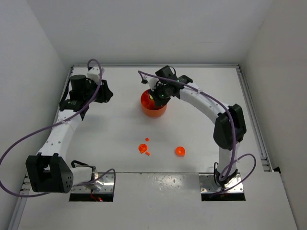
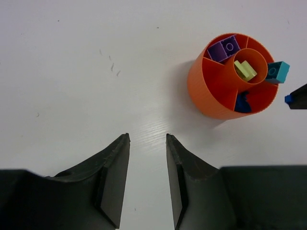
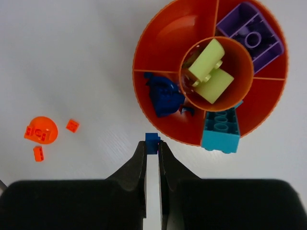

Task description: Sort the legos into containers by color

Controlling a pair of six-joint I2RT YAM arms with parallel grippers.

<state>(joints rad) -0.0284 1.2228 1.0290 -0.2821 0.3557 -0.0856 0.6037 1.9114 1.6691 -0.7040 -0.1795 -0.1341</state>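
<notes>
Our right pincer (image 3: 152,143) is closed to a narrow slit on one tiny blue brick (image 3: 152,139). It is pinched at the very fingertips, so the brick sticks out ahead of them and can drop free once they part. Just ahead of the tips stands the orange dish (image 3: 163,43). The compartment nearest them holds the dark blue pieces (image 3: 164,95), which we judge is why the pincer sits on this side. The brick is outside the rim, not yet over that compartment. Ahead and to the right, a cyan brick (image 3: 220,129) lies across the rim, half overhanging; it may want a nudge. Well to the left of the tips, the orange pieces (image 3: 41,130) lie unsorted on the surface (image 3: 72,48). Our left pincer (image 2: 147,141) stands partly open and holds nothing. The dish is ahead to its right, so we think it stands clear of the other arm.
</notes>
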